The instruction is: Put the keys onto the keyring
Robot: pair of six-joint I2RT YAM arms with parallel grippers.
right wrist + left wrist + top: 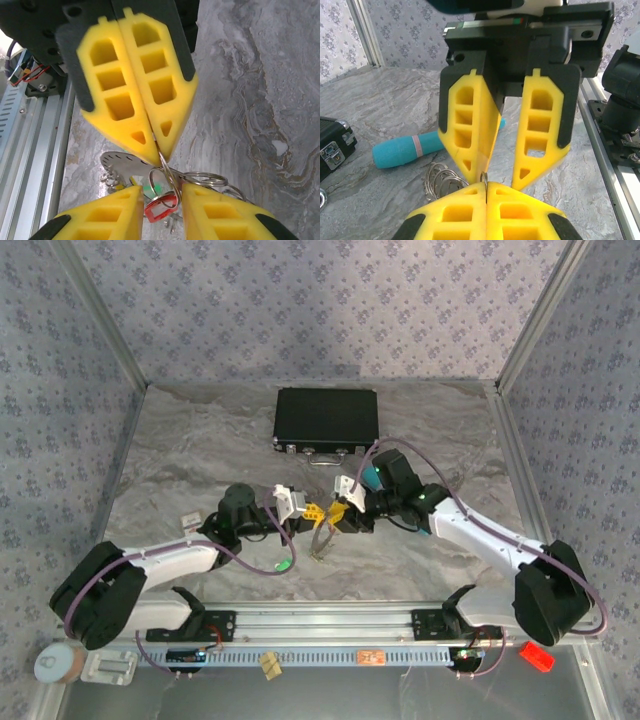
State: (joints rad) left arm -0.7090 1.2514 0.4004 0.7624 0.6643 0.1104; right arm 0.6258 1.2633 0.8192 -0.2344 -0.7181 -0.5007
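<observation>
Half open, my right gripper (162,191) straddles the red key (161,209), maybe touching it; left gripper (486,192) is clamped tight on the keyring (484,178).

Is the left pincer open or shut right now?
Shut: the left pincer has its yellow fingers pressed together, nipping a thin wire of the keyring.

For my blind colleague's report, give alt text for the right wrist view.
The left gripper, fingers shut, pinches the silvery keyring over a marbled table; the right gripper stands open below, a red-headed key between its fingers.
</observation>
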